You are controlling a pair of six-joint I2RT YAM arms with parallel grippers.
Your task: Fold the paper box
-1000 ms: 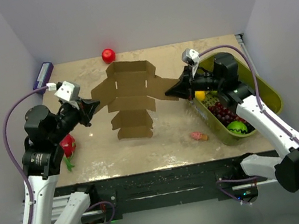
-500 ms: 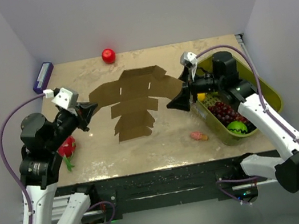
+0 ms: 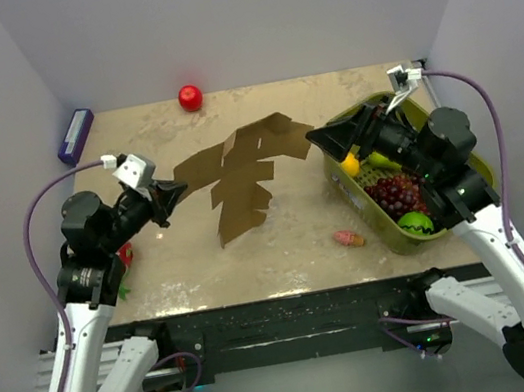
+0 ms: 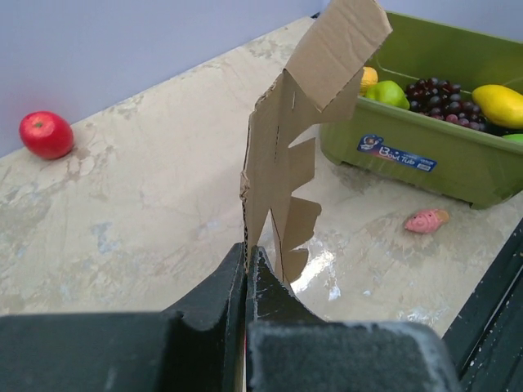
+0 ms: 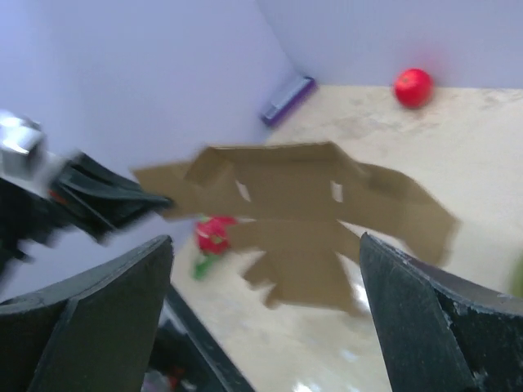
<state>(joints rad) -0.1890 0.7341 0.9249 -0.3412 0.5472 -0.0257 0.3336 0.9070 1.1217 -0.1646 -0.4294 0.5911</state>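
only the left gripper (image 3: 180, 186) pinches one edge of the paper box (image 3: 242, 171), the right gripper (image 3: 323, 147) is spread wide and empty, so it may flop and slip.

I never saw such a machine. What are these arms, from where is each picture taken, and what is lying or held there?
These are two robot arms at a table's edge. The wide picture looks down from above and behind them; the other two come from cameras on the wrists. The left gripper is shut on the paper box, a flat brown sheet, and holds it up tilted. The right gripper is open and empty. On the table lie a red apple, a green basket of fruit, a small pink thing and a purple box.
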